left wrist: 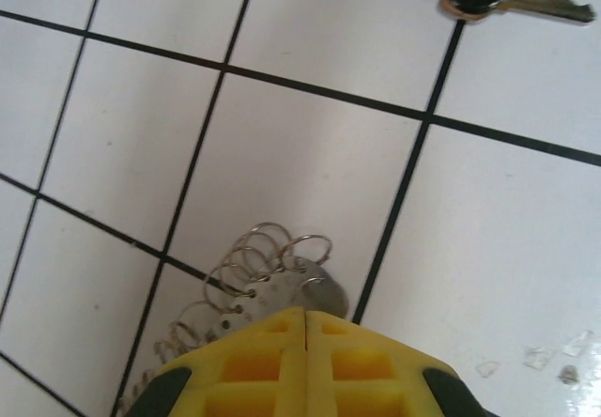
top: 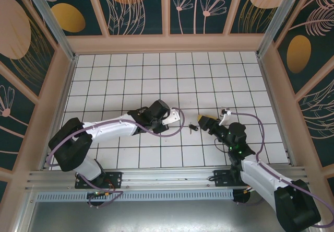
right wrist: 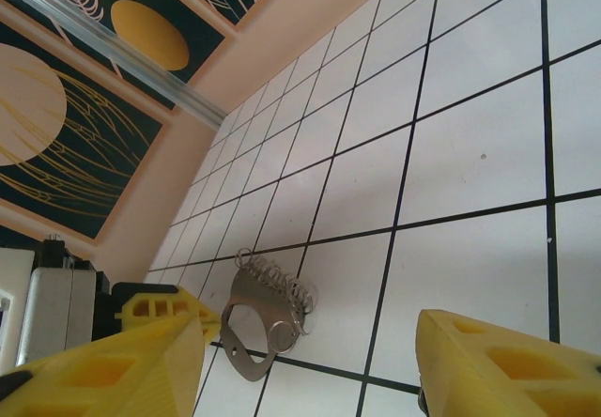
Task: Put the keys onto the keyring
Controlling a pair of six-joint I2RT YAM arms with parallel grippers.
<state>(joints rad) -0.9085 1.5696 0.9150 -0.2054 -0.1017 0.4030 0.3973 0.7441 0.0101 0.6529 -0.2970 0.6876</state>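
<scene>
The keyring (left wrist: pixel 277 281) is a flat silver metal plate with several thin wire rings along one edge. My left gripper (left wrist: pixel 305 311) is shut, and the plate sticks out just past its yellow tips. The right wrist view has the keyring (right wrist: pixel 261 328) against the left gripper's yellow fingers (right wrist: pixel 150 302), as if held by its edge. The key (left wrist: pixel 549 6), silver with a dark head, lies on the tiles about one tile beyond. My right gripper (right wrist: pixel 315 332) stands open, facing the keyring from the other side, with nothing between its fingers. From above, the key (top: pixel 191 128) lies between the left gripper (top: pixel 177 118) and the right gripper (top: pixel 214 117).
The floor is white tile with black grout lines (top: pixel 156 80). Patterned dark walls with pale wooden frames (top: pixel 167 41) close in the back and both sides. A metal rail (top: pixel 156 178) runs along the near edge by the arm bases.
</scene>
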